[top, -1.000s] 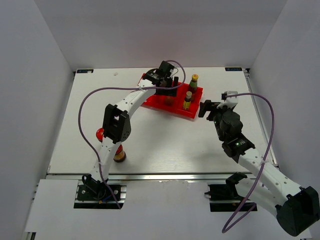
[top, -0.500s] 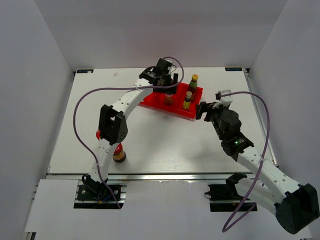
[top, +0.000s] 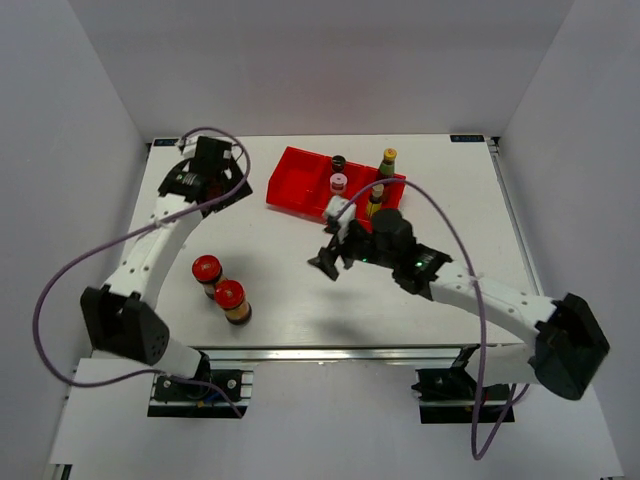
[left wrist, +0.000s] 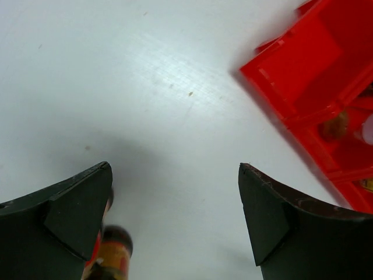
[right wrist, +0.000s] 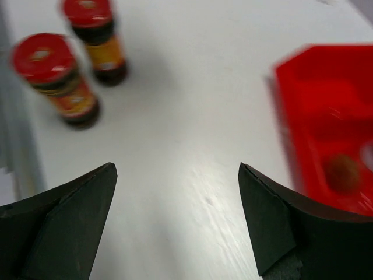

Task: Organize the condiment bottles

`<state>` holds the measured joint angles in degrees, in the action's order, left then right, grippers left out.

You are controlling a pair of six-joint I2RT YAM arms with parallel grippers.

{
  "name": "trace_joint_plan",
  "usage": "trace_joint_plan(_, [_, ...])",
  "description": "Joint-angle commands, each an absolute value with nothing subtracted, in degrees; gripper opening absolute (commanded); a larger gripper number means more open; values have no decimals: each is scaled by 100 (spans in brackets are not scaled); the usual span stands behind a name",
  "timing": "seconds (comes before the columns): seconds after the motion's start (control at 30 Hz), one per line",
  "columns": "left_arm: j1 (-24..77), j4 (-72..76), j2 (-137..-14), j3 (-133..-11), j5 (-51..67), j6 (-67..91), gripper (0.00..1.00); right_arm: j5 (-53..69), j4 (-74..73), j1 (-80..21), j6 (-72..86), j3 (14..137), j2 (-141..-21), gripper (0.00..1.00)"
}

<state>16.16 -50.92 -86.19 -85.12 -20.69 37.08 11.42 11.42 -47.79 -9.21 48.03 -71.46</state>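
Observation:
Two squat brown red-lidded jars stand on the table at the front left; they also show in the right wrist view. The red tray holds a dark-capped bottle, a pink-capped bottle, a yellow-capped bottle and a pale-capped one. My left gripper is open and empty over the table left of the tray. My right gripper is open and empty in front of the tray.
The tray's left compartment holds nothing. White walls enclose the table on three sides. A purple cable loops from each arm. One jar shows blurred beside my left finger.
My left gripper has pulled off the tray and swung left, leaving the bottles standing there. My right arm has swung from the tray's right side to in front of it.

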Motion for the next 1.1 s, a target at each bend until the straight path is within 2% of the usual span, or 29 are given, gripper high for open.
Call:
trace_joint_plan(0.0, [1486, -5511, -7956, -7912, -2365, 4342, 98, 2460, 1413, -5211, -1135, 5220, -7837, 89])
trace_joint_plan(0.1, [1143, -5826, -7454, -7446, -2530, 4587, 98, 2750, 1932, -5677, -1072, 5535, -8400, 89])
trace_joint_plan(0.3, [870, -6011, -6742, -6935, -2636, 4465, 98, 2857, 1986, -6319, -1195, 6292, -9604, 89])
trace_joint_plan(0.47, [809, -6126, -6689, -6891, -2777, 4342, 98, 2225, 2013, -6732, -1450, 6871, -10247, 89])
trace_joint_plan(0.63, [782, -6082, -6653, -6943, -2742, 4184, 98, 1741, 1907, -6838, -1371, 7391, -10819, 89])
trace_joint_plan(1.07, [747, -5819, -6697, -7014, -2505, 3867, 98, 1635, 1951, -6952, -563, 8156, -11706, 89])
